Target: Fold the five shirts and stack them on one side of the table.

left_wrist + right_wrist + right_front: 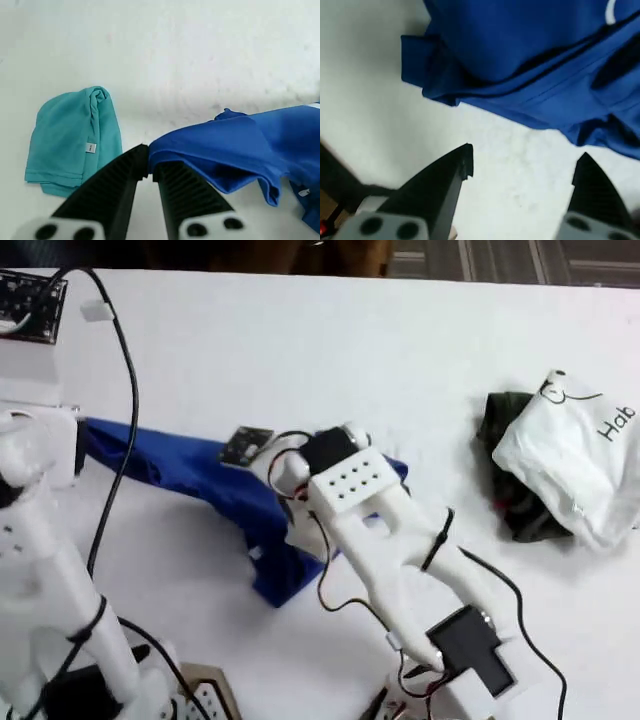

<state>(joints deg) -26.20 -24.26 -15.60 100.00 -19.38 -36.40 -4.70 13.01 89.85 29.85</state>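
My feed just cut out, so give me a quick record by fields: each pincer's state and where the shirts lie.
left pincer: shut on an edge of the blue shirt
right pincer: open, over bare table beside the blue shirt
teal shirt: folded, flat, apart from the blue one
white shirt: bunched on top of a dark garment, away from the blue shirt

Overhead, two close wrists; shared blue shirt (190,472)
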